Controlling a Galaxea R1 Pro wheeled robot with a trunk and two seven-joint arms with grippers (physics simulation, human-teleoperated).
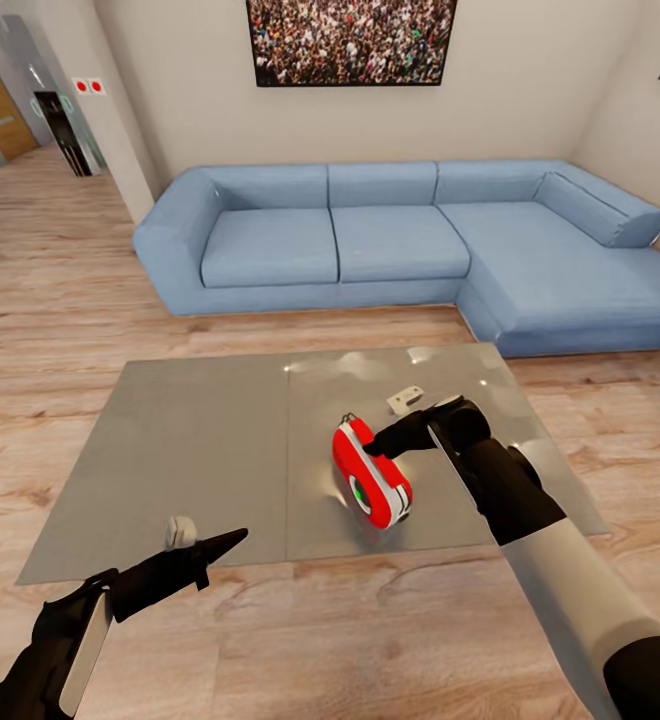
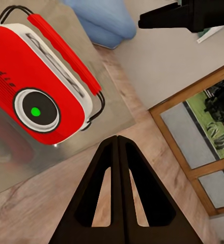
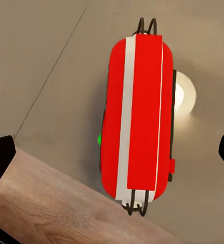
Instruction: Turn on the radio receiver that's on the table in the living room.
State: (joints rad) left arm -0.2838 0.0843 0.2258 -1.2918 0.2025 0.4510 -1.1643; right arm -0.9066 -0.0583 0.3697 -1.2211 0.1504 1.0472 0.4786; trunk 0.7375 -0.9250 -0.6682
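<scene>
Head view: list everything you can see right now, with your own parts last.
radio receiver: one, red with white trim, green-lit dial, on the table's right panel
table: one, glossy grey, two panels, on the wood floor
sofa: one, blue, L-shaped, by the wall
crowd picture: one, above the sofa
left gripper: black with a small whitish piece, fingers together, near the table's near edge
right gripper: black with a small white piece, fingers apart, over the radio

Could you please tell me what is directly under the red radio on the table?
The radio stands on the grey table, near its front edge. Only glossy tabletop shows around it; the patch beneath its base is covered.
</scene>
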